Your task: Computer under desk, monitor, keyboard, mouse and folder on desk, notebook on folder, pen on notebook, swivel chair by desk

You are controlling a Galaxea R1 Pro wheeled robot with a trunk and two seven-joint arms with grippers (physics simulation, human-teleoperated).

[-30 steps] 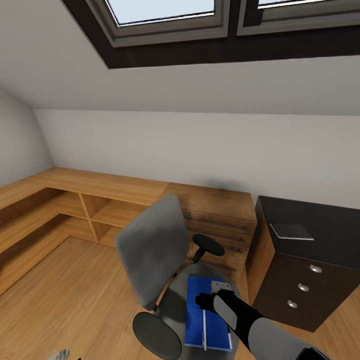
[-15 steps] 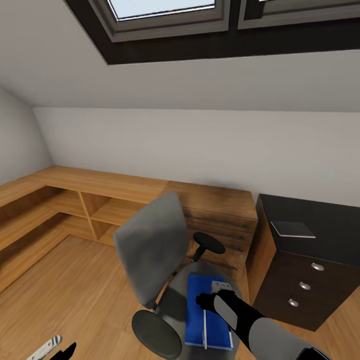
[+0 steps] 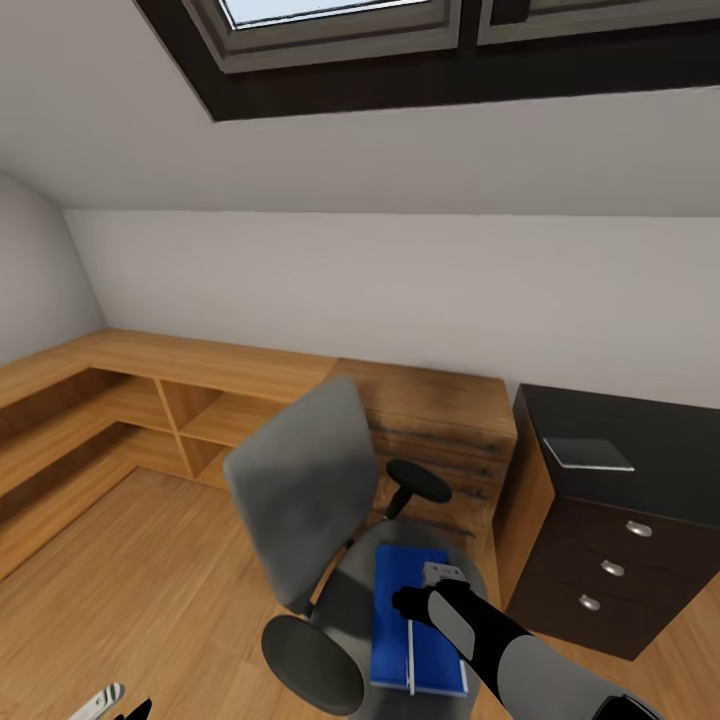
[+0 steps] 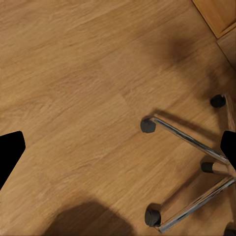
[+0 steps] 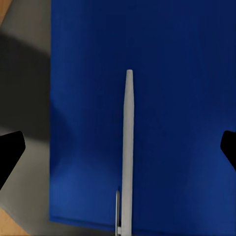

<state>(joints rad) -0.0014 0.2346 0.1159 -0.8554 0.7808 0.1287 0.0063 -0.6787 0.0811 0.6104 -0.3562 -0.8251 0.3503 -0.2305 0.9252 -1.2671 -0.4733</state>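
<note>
**Right claw over folder and pen on chair seat**

At far left, a long wood shelf unit point(image 3: 180, 400) is seen along the wall under the sloped ceiling and skylight point(image 3: 330, 20). The left claw point(image 3: 120, 708) is glimpsed at the bottom edge of the head view; in the left wrist view its dark fingertips point(image 4: 10, 155) are spread wide, nothing is held between them, and the wood floor point(image 4: 73, 73) lies below, with the chair's silver wheeled base point(image 4: 191, 142) to one side.

The chair point(image 3: 300, 500) is placed mid-frame, its grey back turned toward the left, one black armrest point(image 3: 312, 662) near the camera and the other point(image 3: 417, 483) toward the wood drawers point(image 3: 440, 440). The folder point(image 3: 395, 600) lies flat on the seat. The pen point(image 3: 409, 655) rests on the folder, along its length.

The right claw point(image 3: 430, 590) is held over the folder. In the right wrist view its fingertips point(image 5: 11, 152) are set wide apart, with the folder point(image 5: 172, 98) and pen point(image 5: 128, 147) between and below them; nothing is gripped.

At right, the tabletop point(image 3: 640, 430) stands just beside the chair, dark drawers with silver knobs point(image 3: 612, 568) beneath. The notebook point(image 3: 588, 454) lies flat on it near the front edge.
</note>
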